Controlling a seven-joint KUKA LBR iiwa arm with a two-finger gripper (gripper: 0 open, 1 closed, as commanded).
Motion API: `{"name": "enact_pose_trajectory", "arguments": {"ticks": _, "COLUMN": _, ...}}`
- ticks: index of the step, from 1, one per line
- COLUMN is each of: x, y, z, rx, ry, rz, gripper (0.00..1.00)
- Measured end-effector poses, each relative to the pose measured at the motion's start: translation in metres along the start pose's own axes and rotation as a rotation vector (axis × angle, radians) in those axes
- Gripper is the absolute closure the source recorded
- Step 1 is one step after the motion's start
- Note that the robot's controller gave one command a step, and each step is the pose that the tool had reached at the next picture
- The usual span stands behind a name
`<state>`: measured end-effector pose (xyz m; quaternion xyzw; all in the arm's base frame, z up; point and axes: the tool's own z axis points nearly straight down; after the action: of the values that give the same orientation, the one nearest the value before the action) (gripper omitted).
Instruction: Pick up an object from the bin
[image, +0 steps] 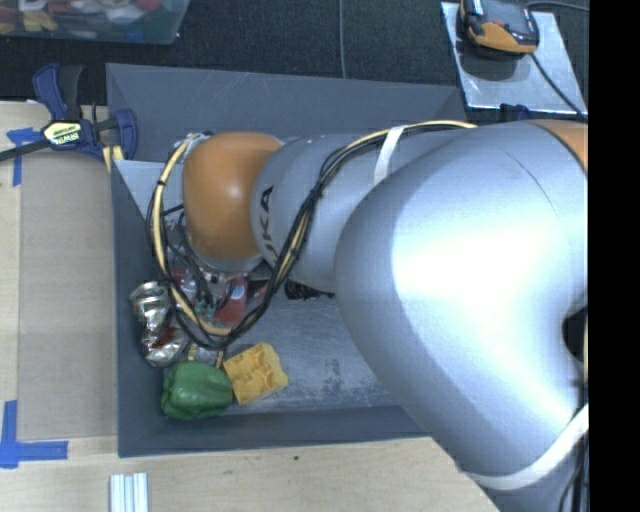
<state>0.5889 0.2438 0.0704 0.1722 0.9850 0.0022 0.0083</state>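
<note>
**A:** At the near rim of the bin (300, 428), what lies closest?

**B:** A green soft lump (197, 390) touching a yellow block (256, 372). Just behind them, crumpled silver foil (155, 320) lies by the left wall.

**A:** And the gripper (215, 297)?

**B:** It is just right of the foil, under the orange wrist cover (225, 195) (open or closed, I cannot tell). The foil looks the likeliest pick. I'd centre over it, stay off the wall, close gently, and lift straight up.
</note>
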Motion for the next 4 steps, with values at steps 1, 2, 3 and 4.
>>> {"name": "enact_pose_trajectory", "arguments": {"ticks": 1, "x": 0.0, "y": 0.0, "z": 0.0, "rx": 0.0, "ry": 0.0, "rz": 0.001, "gripper": 1.0}}
{"name": "enact_pose_trajectory", "arguments": {"ticks": 2, "x": 0.001, "y": -0.001, "z": -0.015, "rx": 0.002, "ry": 0.003, "rz": 0.001, "gripper": 1.0}}
{"name": "enact_pose_trajectory", "arguments": {"ticks": 3, "x": -0.001, "y": -0.001, "z": -0.029, "rx": -0.002, "ry": -0.003, "rz": 0.002, "gripper": 1.0}}
{"name": "enact_pose_trajectory", "arguments": {"ticks": 4, "x": 0.0, "y": -0.002, "z": -0.048, "rx": 0.002, "ry": 0.003, "rz": 0.003, "gripper": 1.0}}
